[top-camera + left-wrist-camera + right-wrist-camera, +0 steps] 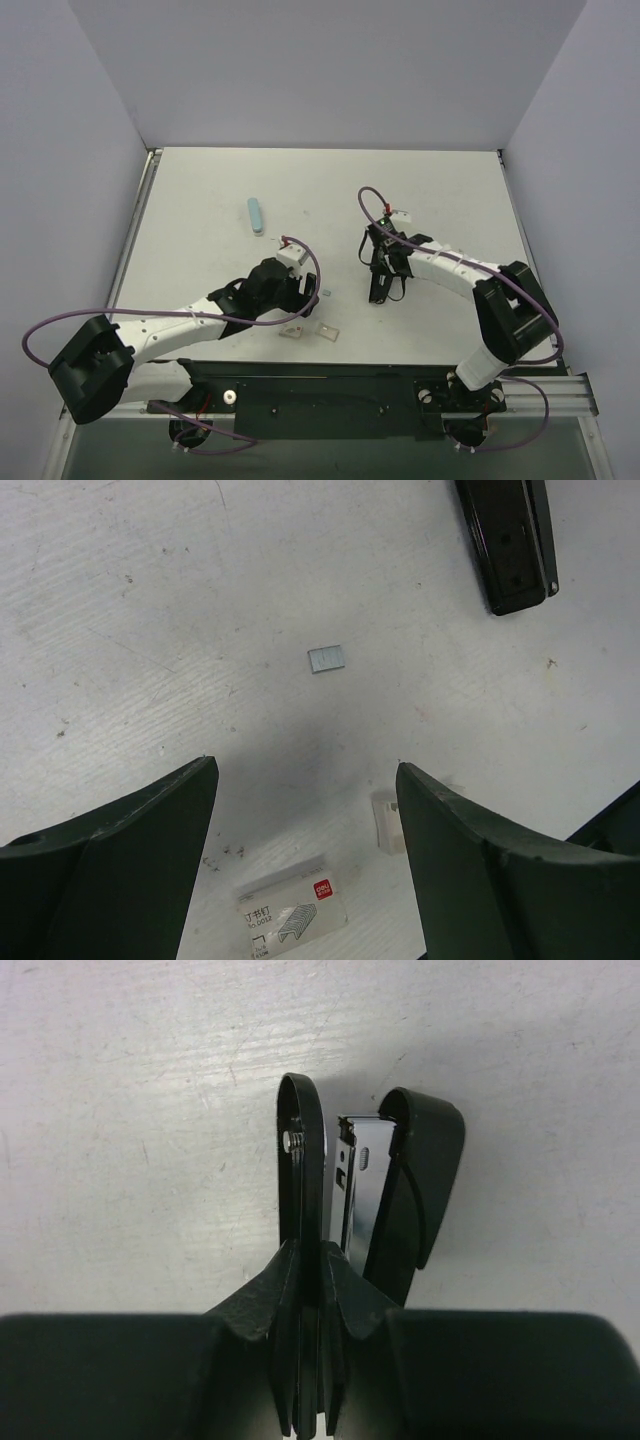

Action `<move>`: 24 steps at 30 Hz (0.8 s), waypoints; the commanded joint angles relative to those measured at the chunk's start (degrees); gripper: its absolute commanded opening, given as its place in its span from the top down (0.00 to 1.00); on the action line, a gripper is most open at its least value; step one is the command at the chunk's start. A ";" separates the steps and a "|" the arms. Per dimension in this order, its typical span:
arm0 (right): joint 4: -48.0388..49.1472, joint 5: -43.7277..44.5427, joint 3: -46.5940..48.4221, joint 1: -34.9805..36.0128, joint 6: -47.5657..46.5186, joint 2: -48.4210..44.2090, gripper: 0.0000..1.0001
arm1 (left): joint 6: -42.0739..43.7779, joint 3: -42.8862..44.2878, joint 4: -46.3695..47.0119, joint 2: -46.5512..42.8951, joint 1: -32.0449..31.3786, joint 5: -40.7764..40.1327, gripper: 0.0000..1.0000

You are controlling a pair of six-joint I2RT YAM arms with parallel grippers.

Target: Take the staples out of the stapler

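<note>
Right gripper (308, 1260), bottom of the right wrist frame: fingers clenched on one arm of the stapler (412, 1185). The stapler is hinged open, right of centre in the overhead frame; whether it rests on the table (120, 1110) cannot be told. Its other arm shows a pale metal strip (360, 1185); staples inside cannot be confirmed.

Left gripper (305, 770): fingers released, spread wide, grasping nothing.

Staple box (295, 915): lower edge of the left wrist frame.

Small grey staple strip (326, 658): loose at centre, apart from the stapler.

Assessment: the stapler is opened and braced, and extraction is in hand. The next move calls for the left fingers to reach the exposed channel and draw out any staples.
</note>
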 commanded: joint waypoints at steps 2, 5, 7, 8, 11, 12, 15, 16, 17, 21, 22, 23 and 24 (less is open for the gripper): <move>-0.97 -1.09 -2.02 0.71 -2.25 -9.62 1.00 | -0.39 -0.28 1.96 -2.71 -0.19 -0.98 0.18; -0.89 -3.45 -3.77 0.71 -2.86 -14.79 1.00 | -0.39 -0.63 2.22 -3.33 -0.19 -1.25 0.18; -0.19 -5.92 -4.91 0.62 -3.30 -18.13 1.00 | -0.39 -0.89 2.48 -3.86 -0.19 -0.99 0.18; 0.25 -7.75 -5.36 0.71 -3.39 -19.46 1.00 | -0.39 -1.07 2.66 -4.29 -0.19 -0.90 0.18; 1.66 -11.20 -7.37 0.62 -4.35 -26.04 1.00 | -0.39 -1.77 4.06 -6.14 -0.19 0.15 0.18; 2.01 -14.59 -7.73 0.62 -4.62 -27.45 1.00 | -0.74 -1.86 4.24 -7.45 -0.19 0.50 0.18; 2.10 -19.53 -8.87 0.36 -6.03 -34.65 1.00 | -3.54 -0.98 4.24 -10.97 -0.10 3.83 0.18; 1.67 -21.64 -8.79 0.36 -6.46 -35.98 1.00 | -4.25 -0.98 4.42 -13.24 -0.19 4.63 0.18; 1.40 -22.96 -8.79 0.36 -6.73 -38.69 1.00 | -6.26 -0.98 5.29 -14.31 -0.10 5.94 0.18; 1.40 -31.04 -8.00 0.36 -7.26 -45.48 1.00 | -10.49 -0.02 6.61 -20.98 -0.01 9.99 0.18; 1.57 -32.11 -7.56 0.27 -7.43 -47.05 1.00 | -11.11 0.33 7.22 -21.87 -0.01 10.61 0.18; 2.10 -34.38 -7.38 0.36 -7.52 -47.94 1.00 | -12.16 0.77 7.67 -23.01 0.08 12.27 0.18; 2.28 -35.36 -7.12 0.27 -7.52 -49.60 1.00 | -12.60 1.21 8.54 -23.71 0.08 13.68 0.18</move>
